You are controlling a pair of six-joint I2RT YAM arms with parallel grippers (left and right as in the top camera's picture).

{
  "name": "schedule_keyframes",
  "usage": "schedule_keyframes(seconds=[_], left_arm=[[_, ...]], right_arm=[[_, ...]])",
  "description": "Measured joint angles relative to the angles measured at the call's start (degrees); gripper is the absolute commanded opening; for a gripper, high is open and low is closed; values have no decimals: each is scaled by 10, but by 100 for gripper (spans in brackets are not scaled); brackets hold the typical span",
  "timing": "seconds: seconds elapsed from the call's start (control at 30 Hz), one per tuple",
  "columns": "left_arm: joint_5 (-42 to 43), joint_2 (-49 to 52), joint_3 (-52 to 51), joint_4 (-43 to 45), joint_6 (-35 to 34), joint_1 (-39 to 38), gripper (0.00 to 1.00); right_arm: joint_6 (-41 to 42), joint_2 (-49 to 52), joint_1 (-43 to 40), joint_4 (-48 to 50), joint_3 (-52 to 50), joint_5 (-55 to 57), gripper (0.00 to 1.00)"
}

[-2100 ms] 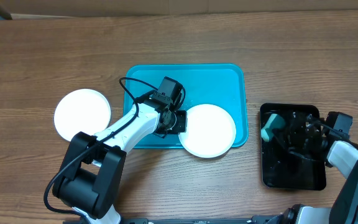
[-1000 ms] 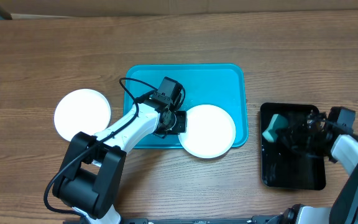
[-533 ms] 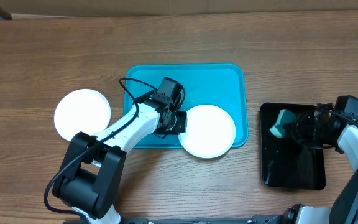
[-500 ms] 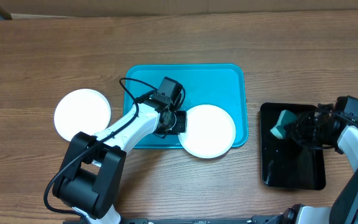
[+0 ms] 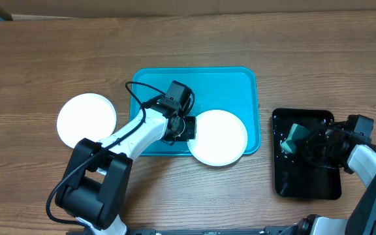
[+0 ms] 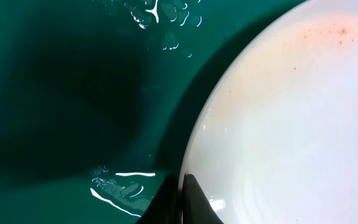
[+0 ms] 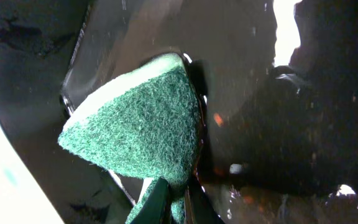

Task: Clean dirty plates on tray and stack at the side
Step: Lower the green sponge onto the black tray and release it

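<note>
From above, the blue tray (image 5: 227, 88) sits in the middle of the wooden worktop (image 5: 44, 59). A white plate (image 5: 222, 137) lies on the tray's near right part, and its edge hangs over the tray's rim. The left claw (image 5: 189, 128) is at the plate's left edge. A second plate (image 5: 87, 119) lies on the worktop, left of the tray and apart from it. On the right is a black tray (image 5: 305, 176). The right claw (image 5: 300, 140) is over it with a green sponge (image 5: 291, 137).

In the left wrist view, the left claw (image 6: 180, 196) is pinched on the rim of the plate (image 6: 291, 137). The plate has tiny orange specks (image 6: 328, 31). The tray (image 6: 55, 93) under it has water drops (image 6: 166, 12) on it.

In the right wrist view, the right claw (image 7: 169, 199) is clamped on the sponge (image 7: 142, 130). The sponge's far end is right against the wet black tray (image 7: 241, 74).
</note>
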Motion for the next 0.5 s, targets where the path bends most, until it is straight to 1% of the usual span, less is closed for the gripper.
schedule_keyframes(seconds=[0.17, 0.3, 0.4, 0.5], left_arm=[[0, 0, 0, 0, 0, 0, 4], [0, 0, 0, 0, 0, 0, 4], [0, 0, 0, 0, 0, 0, 4], [0, 0, 0, 0, 0, 0, 4]], right_arm=[[-42, 12, 1, -103, 56, -3, 4], [-79, 17, 1, -198, 137, 13, 4], [-98, 17, 5, -257, 201, 42, 4], [-110, 17, 16, -308, 243, 81, 4]])
